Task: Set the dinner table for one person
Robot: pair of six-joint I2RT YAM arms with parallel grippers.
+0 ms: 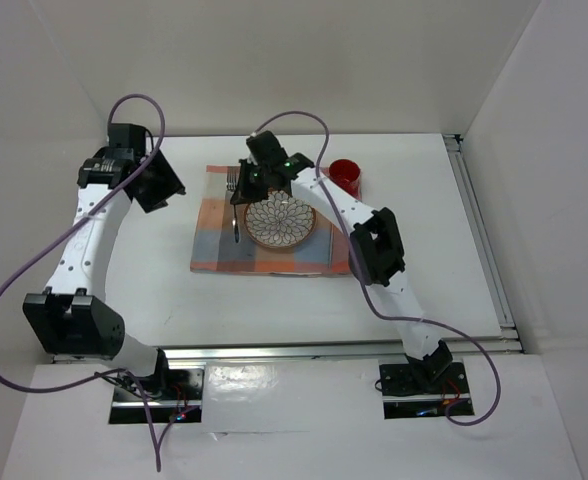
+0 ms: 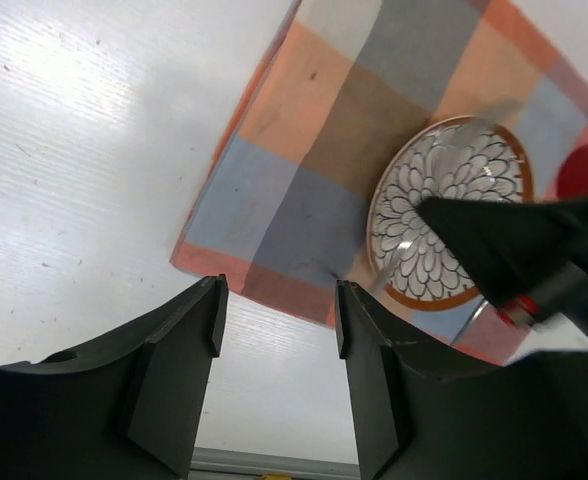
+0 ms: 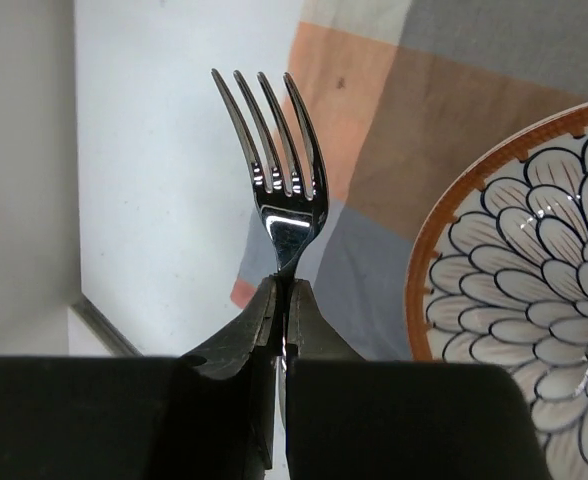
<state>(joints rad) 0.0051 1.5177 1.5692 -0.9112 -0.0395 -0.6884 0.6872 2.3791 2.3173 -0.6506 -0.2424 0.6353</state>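
Right jaws: shut hard on the fork [image 3: 279, 190] just below its head, tines pointing away from the wrist. Left jaws: apart, holding nothing, hanging over bare tabletop [image 2: 84, 150] just left of the placemat [image 2: 304, 160].

Just right of the fork: the plate [image 3: 519, 310], petal-patterned with an orange rim, resting on the checked cloth. Farther right and to the far side: a red cup [image 1: 345, 174] on the placemat's far right corner. Beneath it all: the tabletop, with a silver rail along its near edge.

Likely trouble, as a judgement:
- Pivoting or slipping of the fork in the clamp on a quick move, given a slick, thin metal stem pinched at one narrow spot.
- A knock against the plate's rim on any drift to the right, with the tines so close beside it.
- A bounce and a crooked landing, perhaps half off the cloth's left edge, if let go from too high.

Seen only from the right wrist: the pinch itself. Cannot tell from there how high the fork hangs above the cloth.

Given only from above: the layout, with the fork left of the plate over the far-left part of the placemat, the cup, and the two arms well apart. Hidden from above: the clamp, under the wrist.

Added by the left wrist: a corner of the placemat and the gap between the empty jaws. Fork too indistinct there to pick out.
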